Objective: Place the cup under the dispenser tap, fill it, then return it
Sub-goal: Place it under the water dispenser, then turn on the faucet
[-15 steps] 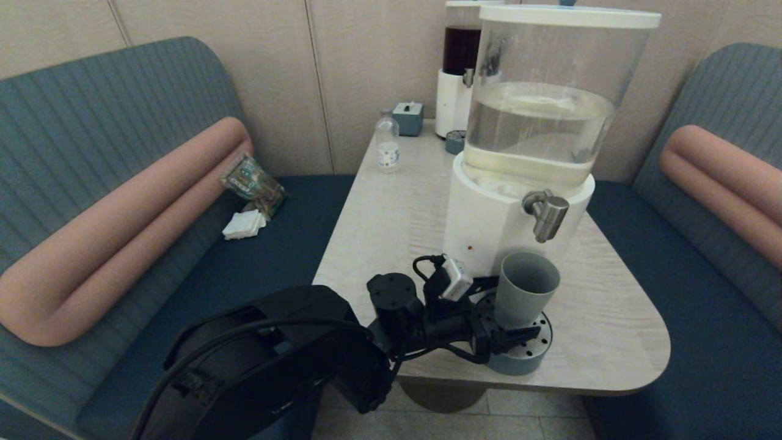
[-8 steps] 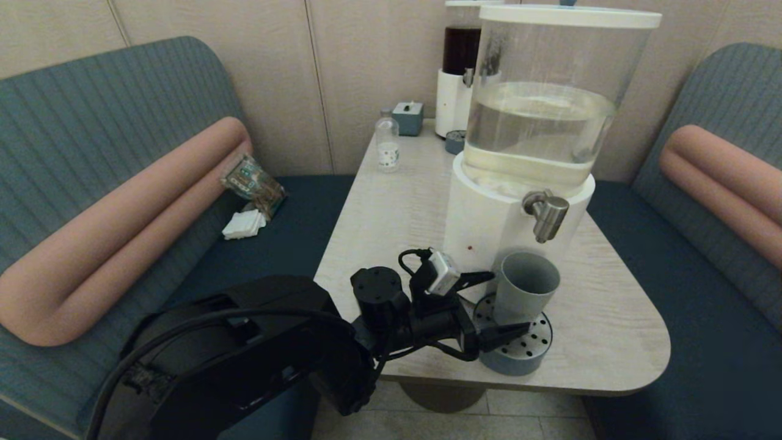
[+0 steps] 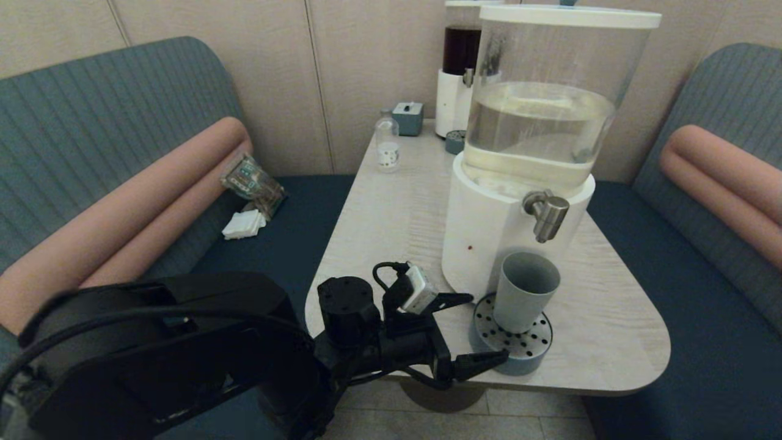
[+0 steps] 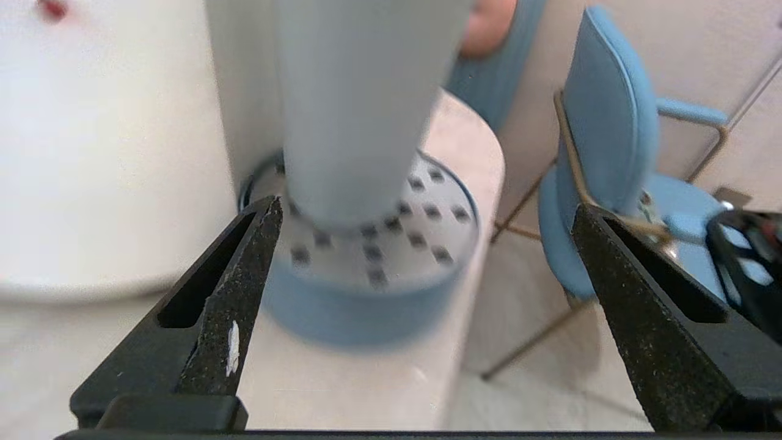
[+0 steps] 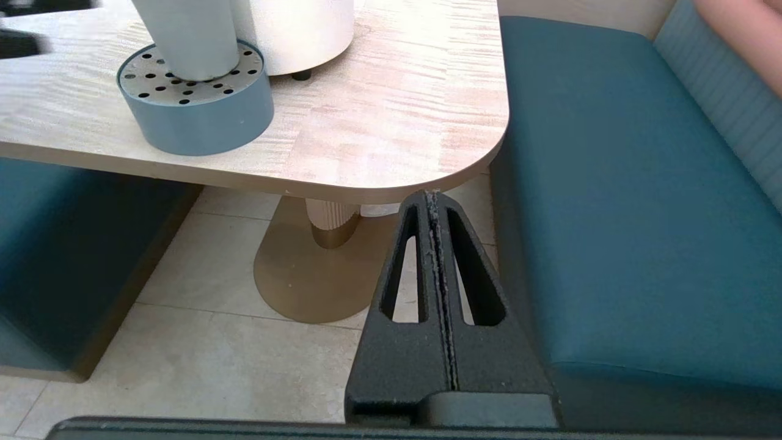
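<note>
Already cup (image 3: 525, 292) set on drip tray (image 3: 513, 345) under dispenser tap (image 3: 546, 214); left gripper (image 3: 475, 330) wide open, empty, near-left of cup. Right gripper (image 5: 437, 201) closed, empty, parked. Filling, return judged outstanding.

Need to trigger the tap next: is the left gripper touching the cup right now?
Apart. In the left wrist view the left gripper is spread wide, both tips short of the cup, which stands alone on the drip tray.

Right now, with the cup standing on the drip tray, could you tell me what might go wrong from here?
The cup stands slightly left of the dispenser tap, so water might miss its rim. The drip tray sits near the table edge; a nudge from the open left gripper could push it off.
</note>
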Motion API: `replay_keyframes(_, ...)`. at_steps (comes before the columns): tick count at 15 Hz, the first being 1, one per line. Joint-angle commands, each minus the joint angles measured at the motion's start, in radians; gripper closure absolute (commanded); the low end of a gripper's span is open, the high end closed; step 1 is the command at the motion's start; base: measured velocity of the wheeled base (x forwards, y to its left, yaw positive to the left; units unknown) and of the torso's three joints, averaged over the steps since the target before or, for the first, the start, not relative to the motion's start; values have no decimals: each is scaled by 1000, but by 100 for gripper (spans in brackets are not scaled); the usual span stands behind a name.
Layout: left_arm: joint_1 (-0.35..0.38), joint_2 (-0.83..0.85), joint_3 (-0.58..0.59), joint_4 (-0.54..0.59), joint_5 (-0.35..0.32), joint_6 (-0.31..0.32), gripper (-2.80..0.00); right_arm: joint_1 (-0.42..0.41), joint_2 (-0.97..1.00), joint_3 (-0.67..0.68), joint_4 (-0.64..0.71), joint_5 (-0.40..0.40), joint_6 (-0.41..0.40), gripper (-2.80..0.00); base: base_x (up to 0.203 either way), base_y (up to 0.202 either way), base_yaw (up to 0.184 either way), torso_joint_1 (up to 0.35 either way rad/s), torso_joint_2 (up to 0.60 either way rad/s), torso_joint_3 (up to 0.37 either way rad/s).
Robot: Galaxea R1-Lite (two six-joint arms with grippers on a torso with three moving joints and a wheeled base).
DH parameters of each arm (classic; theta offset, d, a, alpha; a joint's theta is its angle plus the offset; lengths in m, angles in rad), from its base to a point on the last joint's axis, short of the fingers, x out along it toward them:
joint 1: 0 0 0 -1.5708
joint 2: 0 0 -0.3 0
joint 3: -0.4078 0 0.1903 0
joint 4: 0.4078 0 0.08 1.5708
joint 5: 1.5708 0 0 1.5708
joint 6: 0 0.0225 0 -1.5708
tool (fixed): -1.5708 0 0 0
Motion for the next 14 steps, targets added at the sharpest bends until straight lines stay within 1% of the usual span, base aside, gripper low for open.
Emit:
replay_keyframes(1, 20, -117, 134, -9, -3, 0, -280, 0, 0, 2, 0, 0, -1, 0, 0, 0, 0, 0, 0, 0)
replay_keyframes(4, 89, -278, 292, -9, 21, 0, -280, 0, 0, 2, 0, 0, -1, 0, 0, 0, 0, 0, 0, 0)
replay_keyframes(6, 164, -421, 385, -9, 36, -6, -280, 0, 0, 2, 0, 0, 0, 0, 0, 0, 0, 0, 0, 0)
replay_keyframes(9, 303, -633, 502, -9, 45, -14, -280, 0, 0, 2, 0, 0, 0, 0, 0, 0, 0, 0, 0, 0)
replay_keyframes(10, 340, -700, 542, -9, 51, -18, -280, 0, 1, 2, 0, 0, -1, 0, 0, 0, 0, 0, 0, 0)
replay_keyframes(11, 361, -759, 580, -9, 66, -22, -280, 0, 0, 2, 0, 0, 0, 0, 0, 0, 0, 0, 0, 0)
replay_keyframes(12, 373, -815, 612, -9, 97, -33, 0, 0, 0, 2, 0, 0, 0, 0, 0, 0, 0, 0, 0, 0)
replay_keyframes(14, 383, -907, 642, -9, 180, -59, 0, 0, 0, 2, 0, 0, 0, 0, 0, 0, 0, 0, 0, 0)
